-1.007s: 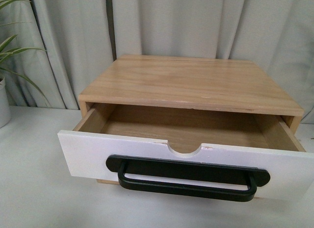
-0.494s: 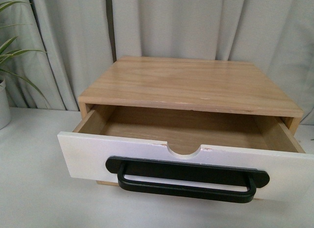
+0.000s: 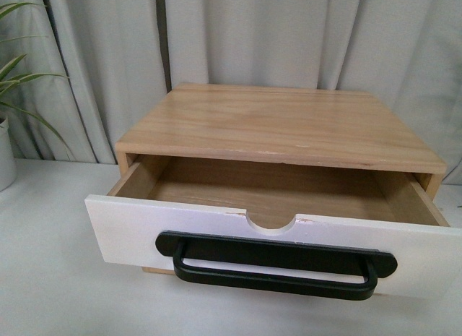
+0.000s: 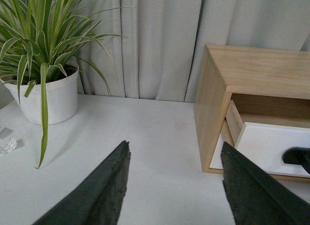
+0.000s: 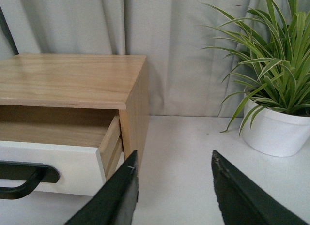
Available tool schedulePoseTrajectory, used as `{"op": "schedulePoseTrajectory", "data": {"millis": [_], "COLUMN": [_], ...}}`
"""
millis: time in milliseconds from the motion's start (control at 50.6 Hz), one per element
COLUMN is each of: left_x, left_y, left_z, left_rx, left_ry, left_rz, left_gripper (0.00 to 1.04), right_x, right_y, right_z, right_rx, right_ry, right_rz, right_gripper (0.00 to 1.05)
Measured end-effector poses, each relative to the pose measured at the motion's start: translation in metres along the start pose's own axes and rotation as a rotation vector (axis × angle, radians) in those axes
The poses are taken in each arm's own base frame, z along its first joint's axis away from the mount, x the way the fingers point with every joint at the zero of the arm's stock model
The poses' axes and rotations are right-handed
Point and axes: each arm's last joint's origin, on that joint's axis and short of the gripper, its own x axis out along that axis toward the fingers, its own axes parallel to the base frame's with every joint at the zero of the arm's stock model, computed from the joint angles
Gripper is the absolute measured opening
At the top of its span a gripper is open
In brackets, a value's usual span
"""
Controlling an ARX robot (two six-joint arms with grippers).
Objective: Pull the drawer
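Note:
The drawer stands pulled out of a light wood cabinet, its wood inside showing behind the white front. A long black bar handle runs below the half-round notch. Neither gripper shows in the front view. My left gripper is open over the table, off the cabinet's left side, with the drawer past one finger. My right gripper is open off the cabinet's right side, the drawer and one end of the handle beside it. Both grippers hold nothing.
A white table carries the cabinet, with grey curtains behind. A spider plant in a white pot stands to the left of the cabinet, and another potted plant stands to its right.

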Motion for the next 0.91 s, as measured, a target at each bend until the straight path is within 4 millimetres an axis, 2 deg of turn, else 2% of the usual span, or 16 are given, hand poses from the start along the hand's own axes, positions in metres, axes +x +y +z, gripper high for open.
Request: {"op": "schedulePoseTrajectory", "data": {"millis": [79,217,296,375,908], "left_x": [0.0000,0.0000,0.0000,0.0000,0.0000], "left_y": [0.0000,0.0000,0.0000,0.0000,0.0000], "left_z": [0.0000,0.0000,0.0000,0.0000,0.0000], "left_rx": [0.000,0.000,0.001,0.001,0.001], "left_ry": [0.000,0.000,0.000,0.000,0.000], "left_rz": [0.000,0.000,0.000,0.000,0.000], "left_gripper": [0.77,1.00,0.98,0.99,0.99], "right_x": [0.0000,0.0000,0.0000,0.0000,0.0000], "right_y": [0.0000,0.0000,0.0000,0.0000,0.0000], "right_z": [0.0000,0.0000,0.0000,0.0000,0.0000], "right_rx": [0.000,0.000,0.001,0.001,0.001], "right_ry": [0.000,0.000,0.000,0.000,0.000], "right_rz": [0.000,0.000,0.000,0.000,0.000], "right_gripper": [0.63,0.86,0.98,0.95,0.96]}}
